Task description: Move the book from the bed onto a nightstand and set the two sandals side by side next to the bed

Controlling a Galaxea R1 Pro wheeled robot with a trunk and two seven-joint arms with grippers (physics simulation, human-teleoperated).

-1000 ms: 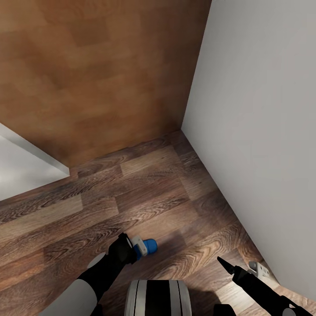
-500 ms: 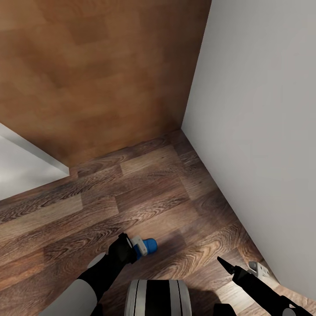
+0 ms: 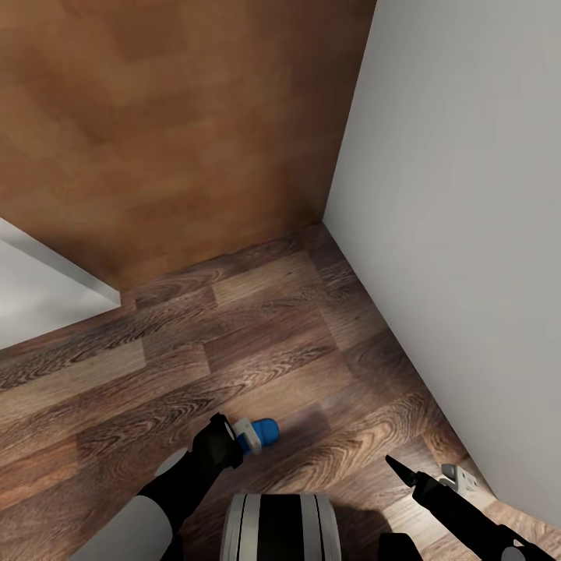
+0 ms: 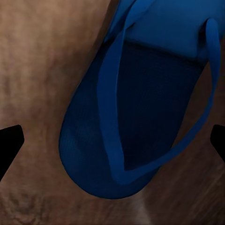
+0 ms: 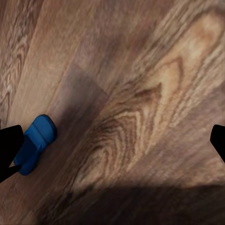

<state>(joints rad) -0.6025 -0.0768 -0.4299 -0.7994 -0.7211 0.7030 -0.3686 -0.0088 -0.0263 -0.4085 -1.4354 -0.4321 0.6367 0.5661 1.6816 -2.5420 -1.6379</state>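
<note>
the left gripper (image 4: 112,136), black two-fingered, stands wide: in its wrist view the two dark fingertips sit at opposite edges with the bright-blue flip-flop sandal (image 4: 140,108) between them, not touched by either. the sandal lies on the dark wood-plank floor (image 3: 234,343), straps up, its rounded end nearest the camera. in the head view the same gripper (image 3: 234,444) hangs low over the floor just ahead of the robot's white-and-black trunk (image 3: 276,526), with the blue end of the sandal (image 3: 263,432) poking out beyond it.

the right gripper (image 5: 112,140) is also spread wide and carries nothing; its wrist view looks down on bare planks, with the blue sandal (image 5: 33,143) off to one side. in the head view the right arm's black pointed finger (image 3: 405,473) hangs near the plain white wall (image 3: 467,234).

against the pictures of a second ago, the arms and sandal have kept their places relative to each other; the whole head view has slid a little, which i read as the camera or base moving, not the things. so the grasp is not yet made: the left fingers bracket the sandal and would need to close on it, or this is a release just done. i cannot tell which. beyond lies a tall brown wood panel (image 3: 171,125) and a pale grey-white slab (image 3: 39,296) at the left, perhaps the bed's edge. one sandal only is seen here.
</note>
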